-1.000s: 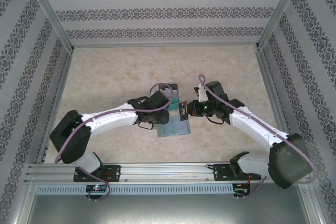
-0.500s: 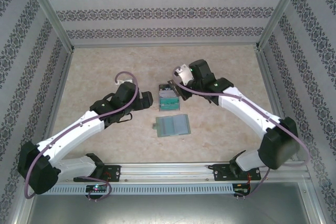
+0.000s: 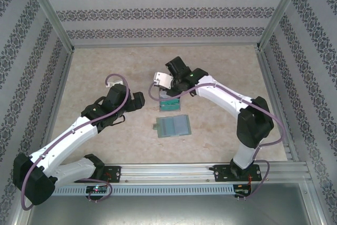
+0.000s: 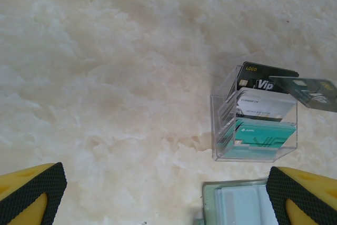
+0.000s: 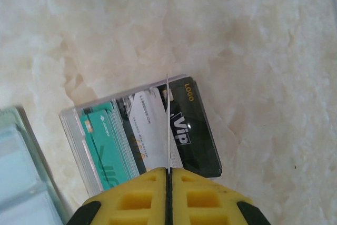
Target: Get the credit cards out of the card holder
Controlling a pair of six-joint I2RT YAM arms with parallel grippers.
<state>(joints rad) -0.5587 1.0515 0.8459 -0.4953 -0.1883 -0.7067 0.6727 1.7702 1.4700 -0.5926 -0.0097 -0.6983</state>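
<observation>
The card holder [image 3: 172,126] lies flat and open on the marble table, grey-green with pale glossy sleeves, and its corner shows in the left wrist view [image 4: 238,204]. Just beyond it stands a clear box [image 3: 169,103] with teal, white and black credit cards [image 5: 145,130] leaning inside. My right gripper [image 5: 168,171] is shut on one thin credit card [image 5: 167,125], seen edge-on right above that box. From the left wrist view this held card [image 4: 308,92] hovers at the box's far corner. My left gripper [image 4: 166,193] stands open and holds nothing, left of the holder and box.
Metal frame rails [image 3: 58,93] and patterned walls close in the table on three sides. Bare marble [image 3: 116,67] stretches to the back and left. The right arm's forearm [image 3: 226,96] reaches across from the right.
The left gripper opened and drew back to the left, away from the card holder. The right gripper carried the card from the holder up and left to above the clear box.
</observation>
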